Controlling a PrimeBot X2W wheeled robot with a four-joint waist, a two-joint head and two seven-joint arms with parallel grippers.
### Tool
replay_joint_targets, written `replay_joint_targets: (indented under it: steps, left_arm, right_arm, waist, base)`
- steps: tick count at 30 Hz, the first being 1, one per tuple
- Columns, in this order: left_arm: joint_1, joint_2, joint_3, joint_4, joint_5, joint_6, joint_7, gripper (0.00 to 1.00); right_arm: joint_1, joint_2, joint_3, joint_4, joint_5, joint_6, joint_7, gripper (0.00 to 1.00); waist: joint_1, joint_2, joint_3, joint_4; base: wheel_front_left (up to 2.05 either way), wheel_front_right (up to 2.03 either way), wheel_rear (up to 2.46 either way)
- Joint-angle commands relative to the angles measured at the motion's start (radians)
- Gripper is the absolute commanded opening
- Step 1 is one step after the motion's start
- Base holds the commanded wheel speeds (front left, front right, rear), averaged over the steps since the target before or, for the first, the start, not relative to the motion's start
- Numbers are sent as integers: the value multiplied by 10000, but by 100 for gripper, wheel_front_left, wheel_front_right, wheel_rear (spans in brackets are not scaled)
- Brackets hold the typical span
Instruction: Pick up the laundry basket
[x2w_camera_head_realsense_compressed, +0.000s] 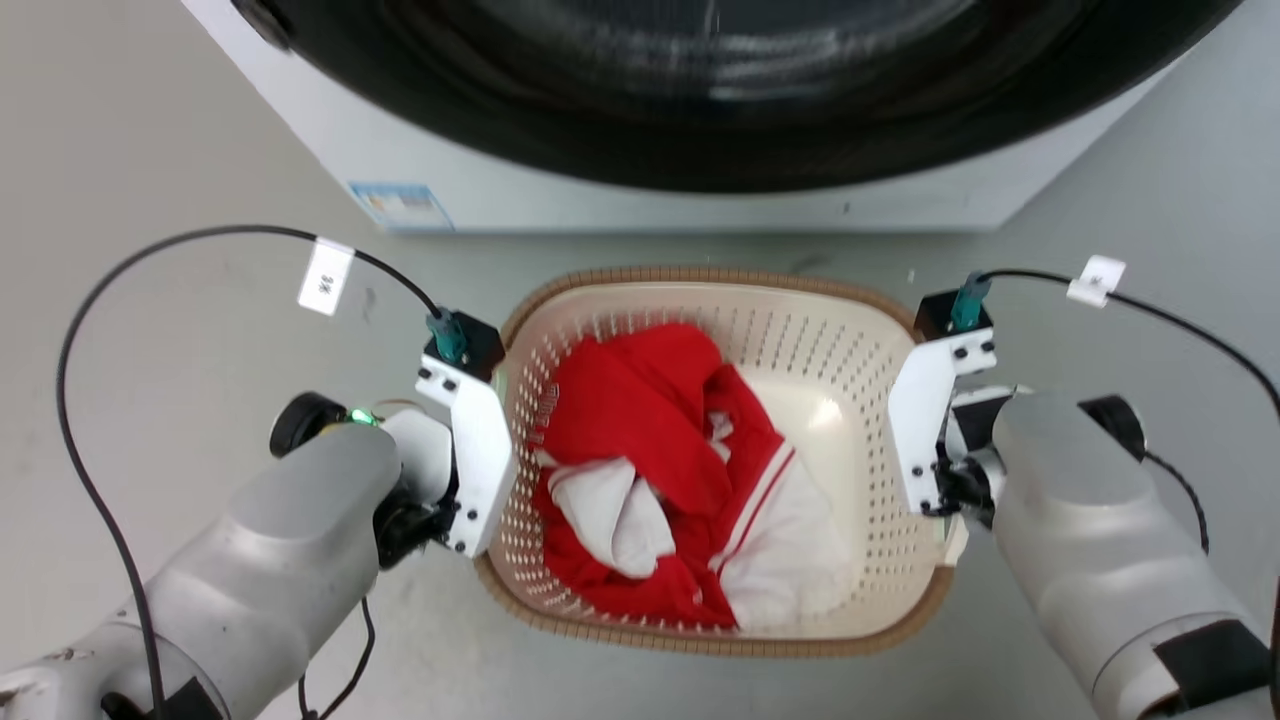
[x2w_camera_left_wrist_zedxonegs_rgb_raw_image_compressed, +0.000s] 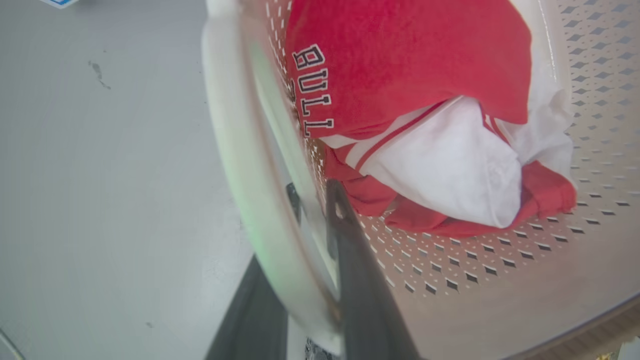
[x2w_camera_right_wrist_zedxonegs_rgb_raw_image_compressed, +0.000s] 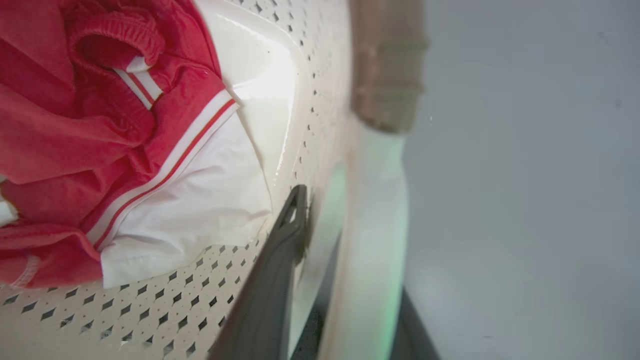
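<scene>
The laundry basket (x2w_camera_head_realsense_compressed: 700, 276), cream and perforated with a brown woven-look rim, sits between my two arms in the head view. It holds red and white clothes (x2w_camera_head_realsense_compressed: 650, 430). My left gripper (x2w_camera_left_wrist_zedxonegs_rgb_raw_image_compressed: 312, 200) straddles the basket's white left handle (x2w_camera_left_wrist_zedxonegs_rgb_raw_image_compressed: 235, 150), one finger inside the wall and one outside, shut on it. My right gripper (x2w_camera_right_wrist_zedxonegs_rgb_raw_image_compressed: 340, 215) clamps the right handle (x2w_camera_right_wrist_zedxonegs_rgb_raw_image_compressed: 375, 210) the same way. In the head view, white camera mounts hide both sets of fingertips. Whether the basket rests on the floor I cannot tell.
A white washing machine (x2w_camera_head_realsense_compressed: 650, 205) with a dark round door stands just beyond the basket. Grey floor (x2w_camera_head_realsense_compressed: 180, 130) lies on both sides. Black cables (x2w_camera_head_realsense_compressed: 90, 330) loop from each wrist.
</scene>
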Motion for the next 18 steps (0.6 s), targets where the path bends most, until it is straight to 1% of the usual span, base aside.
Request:
replay_joint_targets:
  steps: [1, 4, 8, 12, 13, 18]
  left_arm:
    - [178, 229, -66, 43, 152, 6, 102, 0]
    - [426, 220, -75, 29, 279, 6, 378, 0]
    - [829, 142, -87, -95, 251, 4, 906, 0]
    - [1256, 94, -86, -219, 132, -7, 1499, 0]
    - [1585, 99, -93, -332, 137, -7, 1916, 0]
    - [1991, 184, -97, -500, 127, -8, 2482, 0]
  right_arm:
    - [244, -135, 168, 2, -1, 28, 138, 0]
    - [350, -141, 553, -167, -15, 30, 336, 0]
    - [776, -131, 765, -434, 720, 30, 797, 0]
    - [1179, -126, 1173, -549, 1072, 30, 1115, 0]
    - [1429, -128, 1349, -546, 1339, 30, 1441, 0]
    - [1602, -128, 1513, -524, 1728, 30, 1902, 0]
  waist:
    - [1, 0, -1180, 16]
    - [1, 0, -1919, -13]
    - [1, 0, -2808, 7]
    - [1, 0, -3682, 49]
    - [1, 0, -4302, 90]
    - [1, 0, -4822, 109]
  base:
    - [0, 0, 0]
    - [0, 0, 0]
    - [0, 0, 0]
    - [0, 0, 0]
    - [0, 0, 0]
    - [0, 0, 0]
